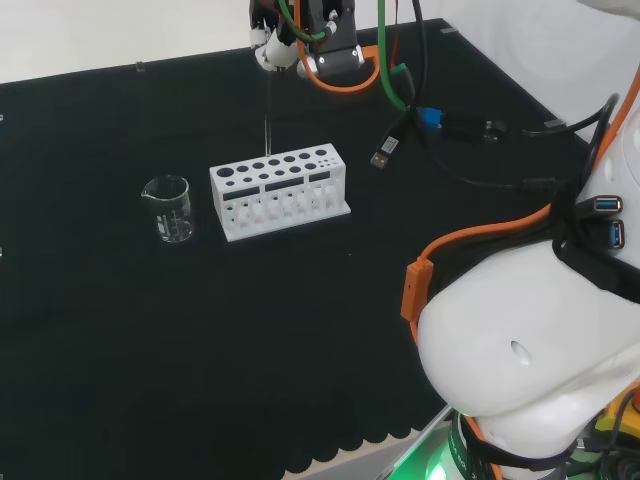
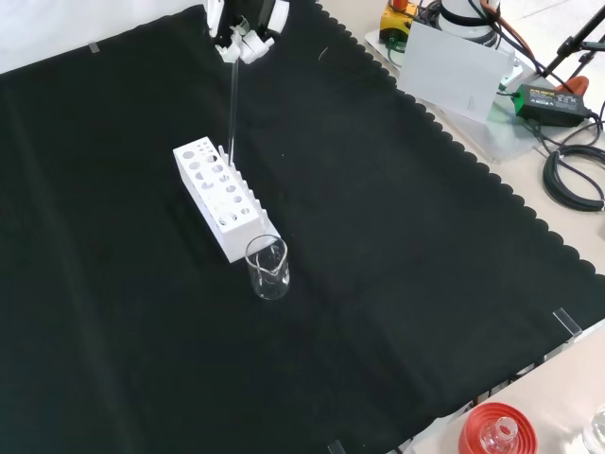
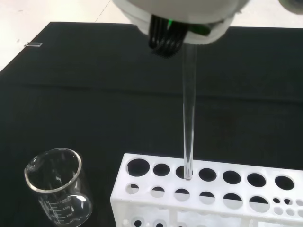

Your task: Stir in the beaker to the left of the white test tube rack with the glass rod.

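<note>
Black cloth [image 1: 150, 330] under everything. The white rack [image 1: 279, 190] sits beside the beaker [image 1: 168, 208], which is left of it in the head view. My hand [image 2: 241, 33] pinches the glass rod [image 3: 189, 118], tip above the rack; swinging sideways too low could tip the rack or snap the rod.

Black cloth [image 2: 397, 284] covers the bench; pale floor [image 3: 57, 12] beyond it.
</note>
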`<state>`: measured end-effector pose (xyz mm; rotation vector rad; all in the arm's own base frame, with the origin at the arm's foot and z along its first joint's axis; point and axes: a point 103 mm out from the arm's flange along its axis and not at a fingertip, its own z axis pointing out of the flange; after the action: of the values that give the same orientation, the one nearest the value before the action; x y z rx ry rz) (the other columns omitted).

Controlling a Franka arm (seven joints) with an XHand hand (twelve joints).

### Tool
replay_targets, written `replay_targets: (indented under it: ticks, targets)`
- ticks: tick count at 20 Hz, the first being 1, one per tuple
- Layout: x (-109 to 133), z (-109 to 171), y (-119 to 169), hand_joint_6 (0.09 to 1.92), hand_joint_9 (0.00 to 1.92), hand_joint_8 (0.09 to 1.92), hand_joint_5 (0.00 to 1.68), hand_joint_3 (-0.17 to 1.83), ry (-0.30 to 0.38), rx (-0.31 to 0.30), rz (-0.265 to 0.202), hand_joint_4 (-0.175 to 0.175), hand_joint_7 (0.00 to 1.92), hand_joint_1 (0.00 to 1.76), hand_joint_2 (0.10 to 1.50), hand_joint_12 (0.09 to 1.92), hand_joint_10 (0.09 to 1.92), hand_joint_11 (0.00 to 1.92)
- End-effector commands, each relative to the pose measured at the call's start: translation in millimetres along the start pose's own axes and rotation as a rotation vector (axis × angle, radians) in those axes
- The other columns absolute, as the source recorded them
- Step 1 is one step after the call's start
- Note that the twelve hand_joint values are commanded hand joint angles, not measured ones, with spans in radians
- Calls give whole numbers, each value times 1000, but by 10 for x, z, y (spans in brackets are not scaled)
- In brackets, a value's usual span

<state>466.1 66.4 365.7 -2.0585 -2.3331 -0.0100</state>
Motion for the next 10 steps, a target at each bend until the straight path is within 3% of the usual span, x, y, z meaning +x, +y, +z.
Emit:
replay_targets:
  ticks: [1, 10]
  targets:
    - [1, -5, 4, 728, 1781, 888, 1112, 717, -2, 6, -6, -175, 1307, 1318, 662, 655, 420, 1619]
    - [-6, -26, -14, 729, 1783, 886, 1113, 725, 7, -3, 1, -175, 1310, 1318, 657, 654, 415, 1621]
